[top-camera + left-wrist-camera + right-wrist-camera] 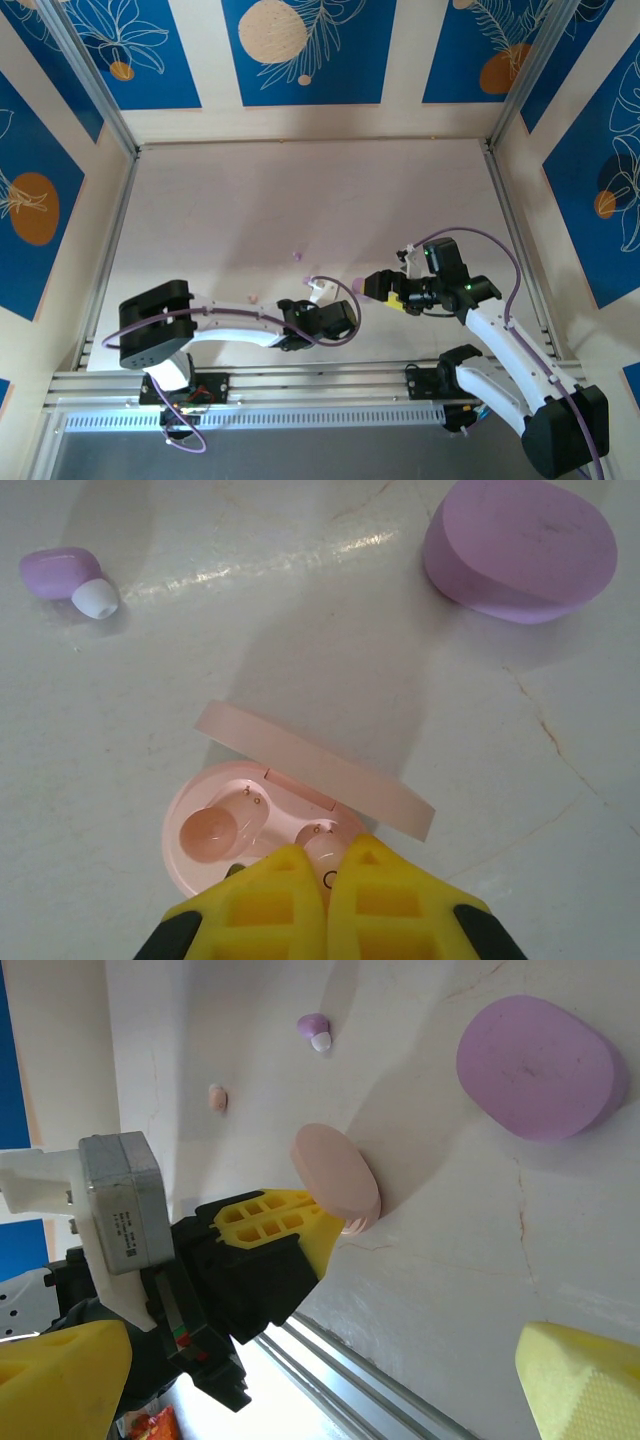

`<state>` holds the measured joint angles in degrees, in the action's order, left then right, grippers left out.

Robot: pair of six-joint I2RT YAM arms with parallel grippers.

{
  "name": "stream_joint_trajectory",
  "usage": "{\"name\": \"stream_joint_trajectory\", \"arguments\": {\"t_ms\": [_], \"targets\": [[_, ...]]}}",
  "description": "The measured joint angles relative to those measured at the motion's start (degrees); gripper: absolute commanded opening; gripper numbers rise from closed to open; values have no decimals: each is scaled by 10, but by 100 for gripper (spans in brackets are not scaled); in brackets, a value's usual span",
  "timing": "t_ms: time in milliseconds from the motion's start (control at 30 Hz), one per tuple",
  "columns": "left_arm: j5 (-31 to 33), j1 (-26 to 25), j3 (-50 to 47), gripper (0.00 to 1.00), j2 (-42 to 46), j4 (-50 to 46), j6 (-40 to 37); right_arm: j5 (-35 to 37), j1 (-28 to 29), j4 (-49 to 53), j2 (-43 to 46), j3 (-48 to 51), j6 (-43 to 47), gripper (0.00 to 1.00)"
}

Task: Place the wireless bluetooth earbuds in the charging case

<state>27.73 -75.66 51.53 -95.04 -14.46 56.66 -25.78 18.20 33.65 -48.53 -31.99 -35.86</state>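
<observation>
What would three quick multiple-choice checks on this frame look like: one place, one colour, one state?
1. The left gripper is: A at the far wall; B over the open pink case; C off the table.
2. The closed case is: A purple; B green; C black.
3. The right gripper is: A shut on a bud; B shut on a lid; C open.

Answers:
1 B, in the left wrist view it sits right above the case's right well.
2 A, the oval purple case lies shut near the pink one.
3 C, its jaws stand wide apart, holding nothing.
</observation>
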Motion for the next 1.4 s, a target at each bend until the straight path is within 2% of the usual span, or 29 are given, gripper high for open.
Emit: {"name": "stream_joint_trajectory", "arguments": {"t_ms": [233,467,767,1100,1400], "targets": [[-7,0,8,4,-15,1,0,0,0,0,0,0,0,99],[-7,0,9,17,-16,-2,-1,0,0,0,0,0,0,99],[-11,0,22,25,-16,-15,-2,0,0,0,0,0,0,99],[-11,0,23,27,-16,-17,-1,-1,0,0,0,0,0,99],[-11,0,23,24,-7,-33,0,-2,0,0,0,0,0,99]]}}
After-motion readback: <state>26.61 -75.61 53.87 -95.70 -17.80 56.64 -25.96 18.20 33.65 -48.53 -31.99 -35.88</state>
